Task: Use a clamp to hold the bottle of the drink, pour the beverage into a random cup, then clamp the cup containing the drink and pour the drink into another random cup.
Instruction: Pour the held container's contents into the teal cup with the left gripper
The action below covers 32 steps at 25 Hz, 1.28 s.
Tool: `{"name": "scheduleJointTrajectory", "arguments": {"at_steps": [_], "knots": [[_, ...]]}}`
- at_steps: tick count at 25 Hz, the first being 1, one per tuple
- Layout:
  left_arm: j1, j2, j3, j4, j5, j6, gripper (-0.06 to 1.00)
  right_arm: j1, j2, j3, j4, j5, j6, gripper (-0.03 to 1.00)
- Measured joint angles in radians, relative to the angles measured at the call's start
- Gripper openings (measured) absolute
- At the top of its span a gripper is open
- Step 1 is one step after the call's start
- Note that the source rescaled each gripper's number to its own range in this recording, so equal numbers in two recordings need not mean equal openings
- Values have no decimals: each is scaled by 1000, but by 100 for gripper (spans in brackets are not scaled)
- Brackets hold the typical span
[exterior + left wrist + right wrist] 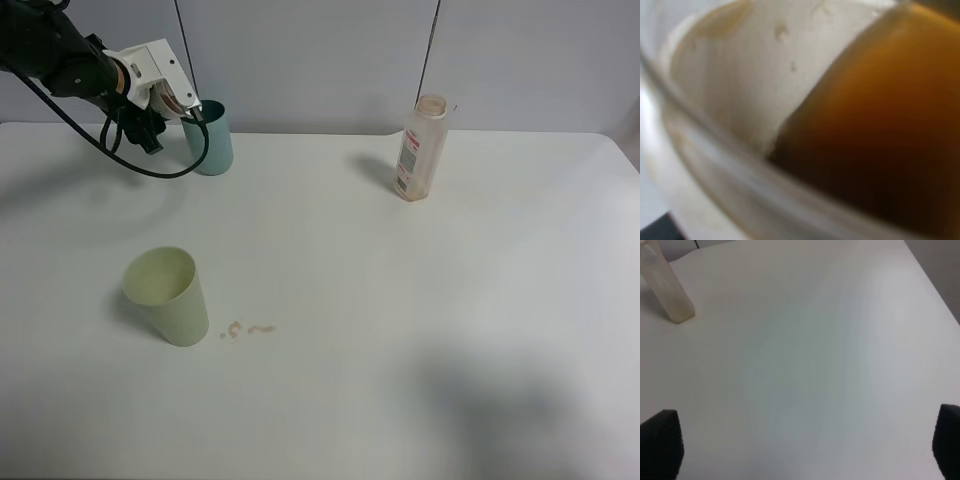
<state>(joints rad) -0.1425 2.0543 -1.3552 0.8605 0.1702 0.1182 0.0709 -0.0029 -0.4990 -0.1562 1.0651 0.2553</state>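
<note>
At the table's far left my left gripper [150, 97] is shut on the short white cup [162, 72], which is tipped on its side with its mouth at the rim of the teal cup [212, 140]. The left wrist view looks straight into the white cup's inside wall [735, 75], where the dark brown beverage [880, 130] pools toward the low side. The bottle [420, 148] stands upright at the far right of centre and looks nearly empty; its base also shows in the right wrist view [667, 290]. My right gripper [802, 447] hangs open over bare table, holding nothing.
A larger pale green cup [168, 295] stands at the front left. A few small brown drops [248, 329] lie on the white table [400, 300] just right of it. A grey wall runs along the back edge.
</note>
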Motion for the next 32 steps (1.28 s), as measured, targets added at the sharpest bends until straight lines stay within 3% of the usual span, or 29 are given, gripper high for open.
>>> {"name": "scheduleJointTrajectory", "arguments": {"at_steps": [32], "knots": [[0,3,-23,15,45,29,1,0,0,0,0,0,0,100]]}}
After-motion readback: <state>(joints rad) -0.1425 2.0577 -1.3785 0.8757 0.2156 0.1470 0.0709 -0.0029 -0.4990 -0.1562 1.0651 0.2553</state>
